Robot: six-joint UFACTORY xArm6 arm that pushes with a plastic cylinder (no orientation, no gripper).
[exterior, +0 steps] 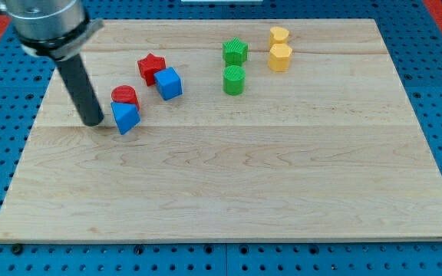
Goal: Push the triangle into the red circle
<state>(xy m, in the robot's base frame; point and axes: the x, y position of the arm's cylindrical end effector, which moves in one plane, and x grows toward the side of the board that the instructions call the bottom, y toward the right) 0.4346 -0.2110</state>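
The tip (93,121) sits just left of the blue triangle (125,117), holding nothing; triangle already touches the red circle (125,96), needing a final upward-right nudge.

Blue triangle (126,117): a small wedge-shaped block, blue on all visible faces, resting tilted on the wooden tabletop (229,184) in its upper-left area. One corner points toward the view's bottom-left. Tilt observed.

Red circle (125,96): a short red cylinder, upright on its flat base, with its round top face visible. It stands directly toward the view's top from the blue triangle.

Relation: the triangle's upper edge meets the lower side of the red circle; the two appear to be touching, with the triangle partly covering the cylinder's base from this angle. Both blocks sit well left of the tabletop's centre.
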